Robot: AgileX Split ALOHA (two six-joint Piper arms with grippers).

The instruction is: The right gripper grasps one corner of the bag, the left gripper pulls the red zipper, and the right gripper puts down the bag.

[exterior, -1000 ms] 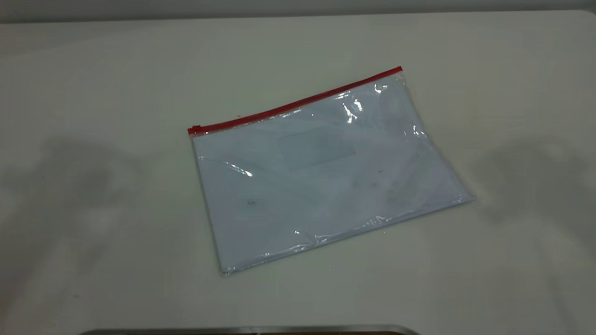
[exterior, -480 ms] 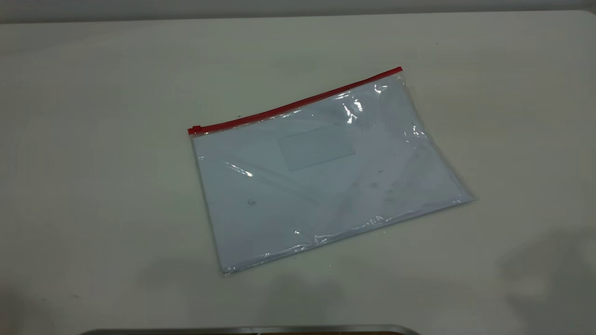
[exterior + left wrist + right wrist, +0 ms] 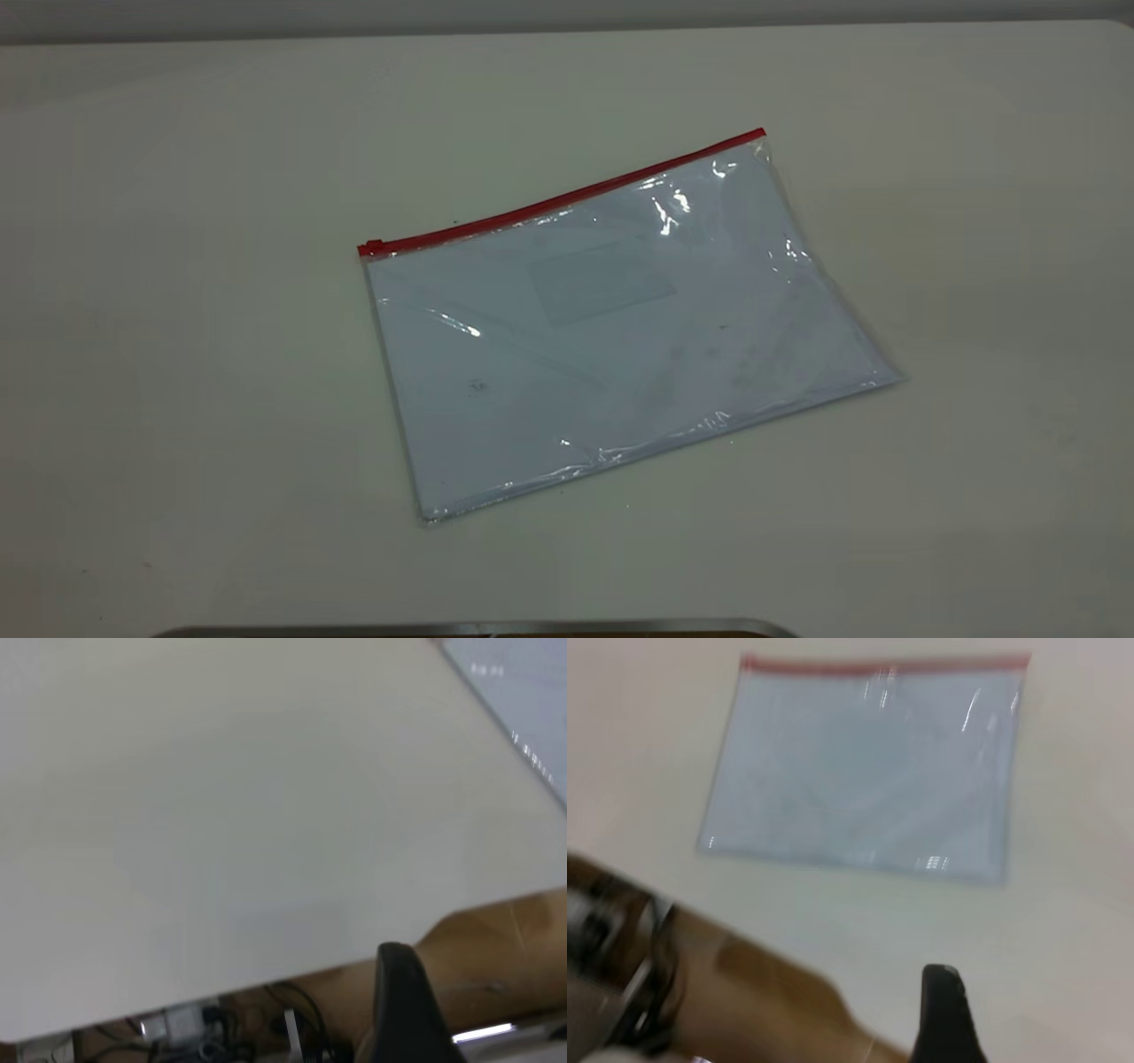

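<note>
Ext view: the bag [image 3: 620, 332] lies flat on the white table [image 3: 177, 266], about mid-table, turned at a slant. The red zipper [image 3: 567, 197] runs along its far long edge, w/ the small slider tab [image 3: 370, 247] at the edge's left end. A faint rectangular patch [image 3: 602, 283] shows through the plastic below the zipper. Neither arm nor gripper appears in this view; nothing touches the bag.

Left wrist view adds what the ext view lacks: one black finger of the left gripper [image 3: 409, 1005] pokes into frame, out past the table edge, above a brown floor [image 3: 496, 948] and some cables under the table. Only a corner of the bag [image 3: 523, 691] shows, well apart from the finger. Can't tell if the jaws are apart or together, only one finger is visible.

Right wrist view: one black fingertip of the right gripper [image 3: 946, 1014] near the table edge, the whole bag [image 3: 868, 771] seen beyond it, zipper [image 3: 886, 665] on the side away from the gripper. Well apart, no contact. Jaw state can't be told here either.
</note>
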